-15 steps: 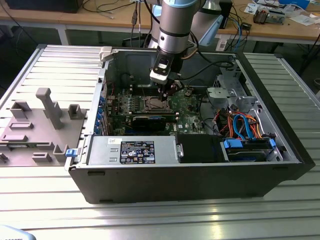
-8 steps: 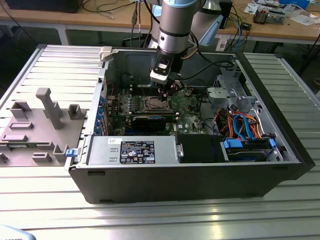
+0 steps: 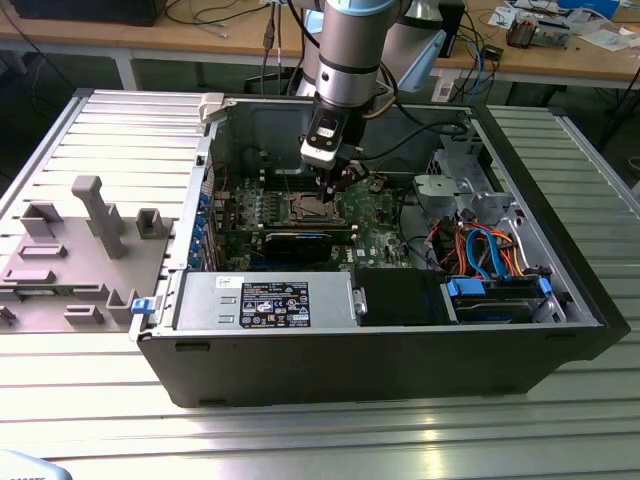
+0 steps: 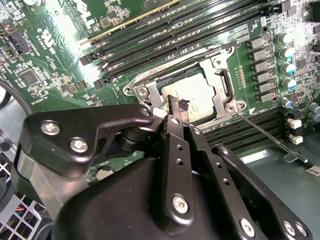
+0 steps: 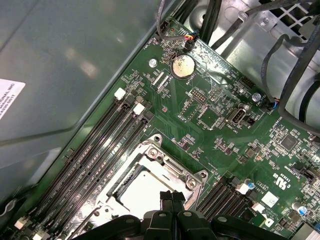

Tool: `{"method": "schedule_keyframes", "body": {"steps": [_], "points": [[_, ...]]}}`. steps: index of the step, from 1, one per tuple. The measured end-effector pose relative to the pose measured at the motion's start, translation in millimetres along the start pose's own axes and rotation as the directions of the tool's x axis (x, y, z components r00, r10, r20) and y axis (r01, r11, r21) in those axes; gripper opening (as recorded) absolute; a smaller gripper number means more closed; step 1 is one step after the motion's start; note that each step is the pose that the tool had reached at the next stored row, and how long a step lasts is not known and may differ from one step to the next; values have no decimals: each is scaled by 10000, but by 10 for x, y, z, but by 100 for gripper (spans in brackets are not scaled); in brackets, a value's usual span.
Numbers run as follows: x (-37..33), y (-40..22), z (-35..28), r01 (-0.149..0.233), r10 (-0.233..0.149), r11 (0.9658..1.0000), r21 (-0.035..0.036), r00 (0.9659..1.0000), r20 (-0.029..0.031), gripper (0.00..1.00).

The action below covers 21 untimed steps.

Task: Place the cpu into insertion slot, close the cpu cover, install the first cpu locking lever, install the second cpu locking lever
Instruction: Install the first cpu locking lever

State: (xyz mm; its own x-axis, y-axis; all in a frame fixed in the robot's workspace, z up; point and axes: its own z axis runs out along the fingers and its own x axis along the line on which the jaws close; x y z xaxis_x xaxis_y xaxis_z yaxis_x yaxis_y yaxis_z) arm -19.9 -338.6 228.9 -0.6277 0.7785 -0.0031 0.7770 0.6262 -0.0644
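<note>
The cpu (image 4: 192, 92), a pale silvery square, lies in the insertion slot (image 3: 308, 208) on the green motherboard. The cpu cover (image 4: 222, 87) is a silvery frame lying down around the chip, whose top shows through the open middle. Both wrist views show this; in the first wrist view the cpu (image 5: 145, 192) sits under the cover (image 5: 170, 167). My gripper (image 4: 176, 106) has its black fingers shut together, with the tips at the socket's edge over the cover. A thin metal locking lever (image 4: 270, 135) sticks out from the socket's corner, away from the frame. The gripper (image 3: 338, 182) hangs inside the open computer case.
Long black memory slots (image 4: 165, 35) run beside the socket. A coin battery (image 5: 182, 65) and connectors lie further out on the board. The case wall (image 5: 75, 60) stands close by. A power supply (image 3: 265, 300) and coloured cables (image 3: 480, 250) fill the case's front; a grey fixture (image 3: 90, 240) rests outside.
</note>
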Motion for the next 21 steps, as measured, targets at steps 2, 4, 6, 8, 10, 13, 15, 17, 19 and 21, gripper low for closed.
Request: {"method": "schedule_keyframes", "body": {"steps": [2, 4, 6, 8, 10, 13, 15, 17, 19, 21], "points": [[0, 0, 0, 11, -11, 10000, 0, 10000, 1, 11], [0, 0, 0, 23, -23, 10000, 0, 10000, 2, 11], [0, 0, 0, 32, -32, 10000, 0, 10000, 2, 11], [0, 0, 0, 43, -43, 10000, 0, 10000, 3, 11], [0, 0, 0, 57, -57, 10000, 0, 10000, 3, 11], [0, 0, 1, 153, -153, 9999, 0, 9999, 10, 11], [0, 0, 1, 198, -198, 9998, 0, 9998, 13, 11], [0, 0, 1, 208, -208, 9998, 0, 9998, 13, 11], [0, 0, 1, 224, -224, 9997, 0, 9997, 14, 11], [0, 0, 1, 236, -236, 9997, -1, 9997, 15, 11]]}}
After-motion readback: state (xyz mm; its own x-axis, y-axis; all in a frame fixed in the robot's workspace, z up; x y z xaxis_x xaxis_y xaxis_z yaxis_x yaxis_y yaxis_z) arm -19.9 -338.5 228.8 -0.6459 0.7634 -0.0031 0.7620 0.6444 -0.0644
